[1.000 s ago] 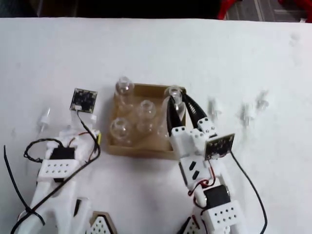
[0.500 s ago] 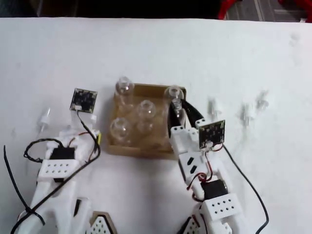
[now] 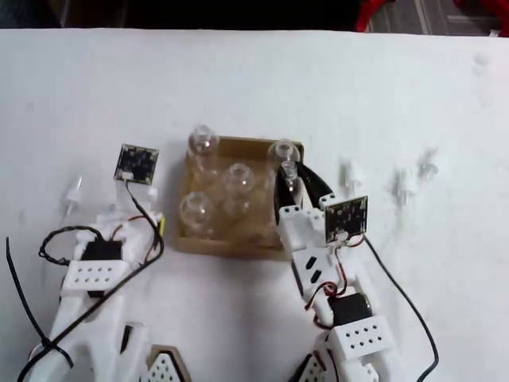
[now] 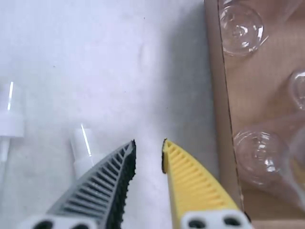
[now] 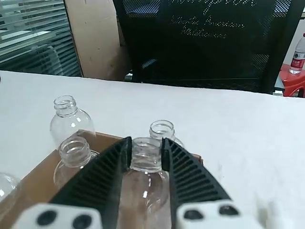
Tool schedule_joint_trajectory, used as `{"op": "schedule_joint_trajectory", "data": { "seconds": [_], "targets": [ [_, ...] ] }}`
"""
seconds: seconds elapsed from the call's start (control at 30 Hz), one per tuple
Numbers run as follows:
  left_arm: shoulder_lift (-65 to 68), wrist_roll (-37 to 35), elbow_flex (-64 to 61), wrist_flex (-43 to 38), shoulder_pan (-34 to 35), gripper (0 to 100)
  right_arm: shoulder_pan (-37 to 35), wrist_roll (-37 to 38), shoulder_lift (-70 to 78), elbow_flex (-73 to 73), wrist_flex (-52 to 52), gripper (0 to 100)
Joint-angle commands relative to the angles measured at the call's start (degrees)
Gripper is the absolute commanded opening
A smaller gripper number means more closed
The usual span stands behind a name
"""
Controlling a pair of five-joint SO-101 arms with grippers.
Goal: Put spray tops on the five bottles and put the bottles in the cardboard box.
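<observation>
Capping step, judged not yet begun: every bottle neck in sight is bare. Right claw [image 5: 145, 143] is closed on the neck of a clear bottle [image 5: 144, 183] standing in the cardboard box [image 5: 43, 167], with other bottles [image 5: 66, 114] beyond its tips. Left claw [image 4: 148, 148] hangs slightly parted and empty, a spray top [image 4: 82, 143] just beside its grey finger [image 4: 105, 186]. Next move probably calls for grasping that top; the clamped neck leaves little room to seat it.
</observation>
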State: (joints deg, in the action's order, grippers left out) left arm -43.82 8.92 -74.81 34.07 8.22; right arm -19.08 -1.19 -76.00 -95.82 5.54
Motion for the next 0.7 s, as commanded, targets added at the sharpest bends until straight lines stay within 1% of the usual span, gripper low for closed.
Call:
{"op": "schedule_joint_trajectory", "data": {
  "seconds": [0.0, 0.1, 0.23, 0.37, 0.53, 0.6, 0.67],
  "targets": [
    [-0.1, -0.2, 0.4, -1.2, -0.6, 9, 0.6, 0.0, 0.0, -0.6, 1.0, 1.5],
    [-0.1, -0.2, 0.4, -1.2, -0.6, 9, 0.6, 0.0, 0.0, -0.4, 0.1, 1.5],
    [-0.1, -0.2, 0.4, -1.2, -0.6, 9, 0.6, 0.0, -2.3, 0.9, -4.8, 1.5],
    [-0.1, -0.2, 0.4, -1.2, -0.6, 9, 0.4, 0.0, -11.3, 0.9, -13.4, 1.5],
    [-0.1, -0.2, 0.4, -1.2, -0.6, 9, 0.1, 0.0, -27.5, 0.6, -29.2, 1.5],
    [-0.1, -0.2, 0.4, -1.2, -0.6, 9, 0.1, 0.0, -28.0, 1.3, -32.3, 1.5],
    [-0.1, -0.2, 0.4, -1.2, -0.6, 9, 0.0, 0.0, -25.9, 2.5, -32.6, 1.5]
  ]
}}
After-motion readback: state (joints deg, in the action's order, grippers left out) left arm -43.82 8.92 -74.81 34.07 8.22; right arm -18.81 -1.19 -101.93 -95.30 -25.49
